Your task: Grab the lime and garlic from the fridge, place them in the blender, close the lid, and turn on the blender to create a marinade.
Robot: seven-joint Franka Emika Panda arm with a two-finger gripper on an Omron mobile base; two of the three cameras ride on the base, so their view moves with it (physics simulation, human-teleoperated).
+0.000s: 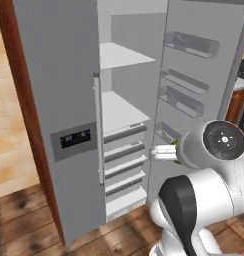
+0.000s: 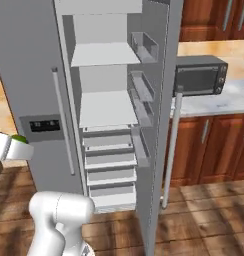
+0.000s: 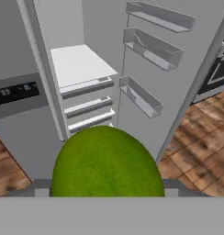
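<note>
Here the gripper (image 3: pixel 107 195) is clutching the lime (image 3: pixel 107 163), hovering outside the open fridge (image 1: pixel 59 90). Likely next: carrying it to the blender, with the fridge shelves at twelve o'clock.

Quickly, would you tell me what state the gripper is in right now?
Gripper: shut on the lime, in front of the open fridge.

matt grey metal-look fridge (image 1: pixel 59 100), smooth white plastic-look shelves (image 2: pixel 103 107), matt green lime (image 3: pixel 107 163), wood-plank floor (image 1: pixel 24 220)
</note>
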